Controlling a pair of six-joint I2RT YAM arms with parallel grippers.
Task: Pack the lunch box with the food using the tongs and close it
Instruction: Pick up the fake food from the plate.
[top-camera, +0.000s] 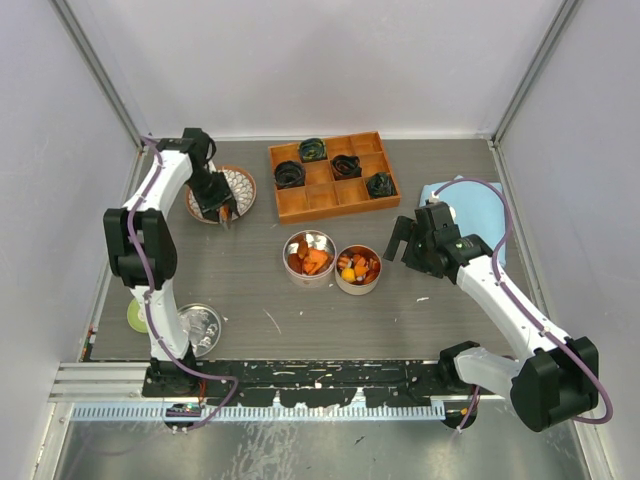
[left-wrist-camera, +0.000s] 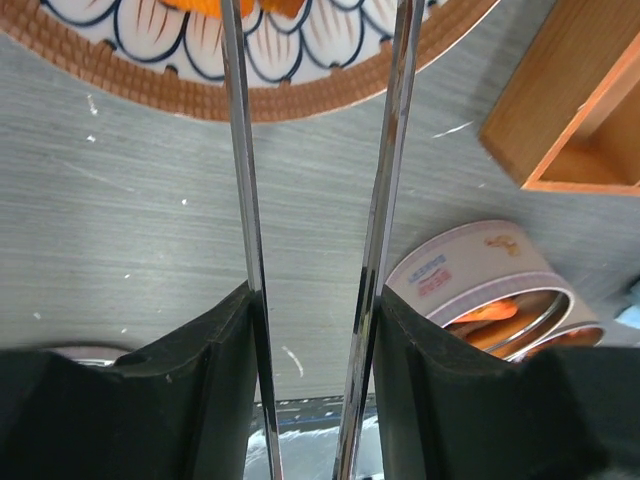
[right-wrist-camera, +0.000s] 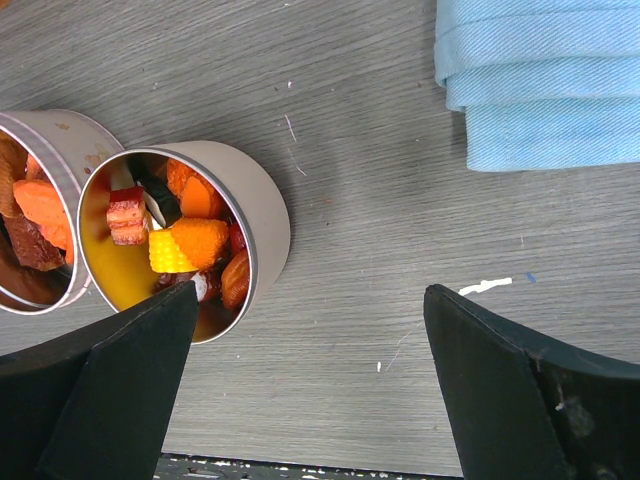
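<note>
**Left gripper holds tongs over the plate; right gripper wide beside the tins**

We see a grey tabletop (top-camera: 330, 330) walled on three sides by pale panels. The left gripper (left-wrist-camera: 312, 310) is at the far left, its fingers (left-wrist-camera: 215, 350) pressed on the two arms of the tongs (left-wrist-camera: 243, 180). The arms stand a little apart and reach over the near rim of a flower-patterned plate (left-wrist-camera: 270, 60), where a bit of orange shows at the tips.

Just right of the plate is a wooden tray (top-camera: 320, 197) holding dark coiled lumps (top-camera: 312, 149). Its near-left corner sits close beside the tongs in the left wrist view.

Two round tins (top-camera: 309, 258) stand touching in the middle, holding the food (right-wrist-camera: 190, 240): orange, red and yellow chunks. A band of bare tabletop lies between the plate and the tins.

The right gripper (right-wrist-camera: 310, 295) hangs with its jaws wide and nothing between them, above bare tabletop just right of the right tin. A folded blue cloth (right-wrist-camera: 540, 90) lies farther right, apart from the tin.

A round metal lid (top-camera: 200, 325) rests near the left arm's base, at the tabletop's near edge.
</note>
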